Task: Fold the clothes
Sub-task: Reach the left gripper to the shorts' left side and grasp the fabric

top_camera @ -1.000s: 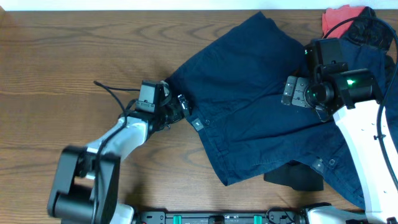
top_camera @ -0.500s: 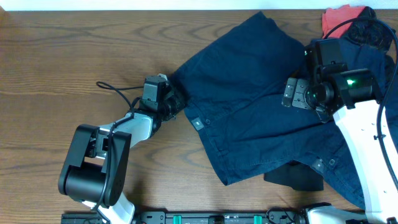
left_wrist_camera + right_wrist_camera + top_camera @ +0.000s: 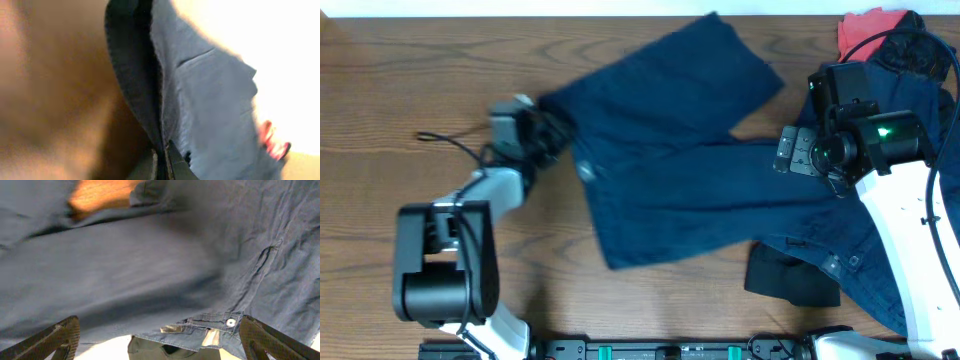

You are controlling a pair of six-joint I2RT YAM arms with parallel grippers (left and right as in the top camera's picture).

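Left fingers pinched tight on shorts edge. Shorts stretch away from them across table, passing under right fingers, which are spread wide and empty. Risk: thin edge grip slips; pulled cloth bunches or drags black garment.

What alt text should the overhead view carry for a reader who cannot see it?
The left gripper holds a pair of navy shorts by one edge, the cloth spread across a wooden table. The right gripper hangs open above the shorts' right side, beside more navy cloth, a coral-red garment and a black garment.
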